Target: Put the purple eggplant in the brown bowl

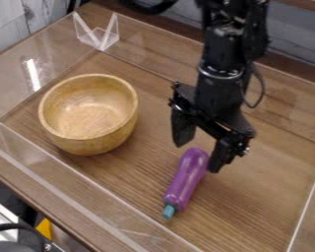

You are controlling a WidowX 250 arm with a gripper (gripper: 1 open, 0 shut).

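Black robot arm reaching down, hand (211,143) low, fingers spread open
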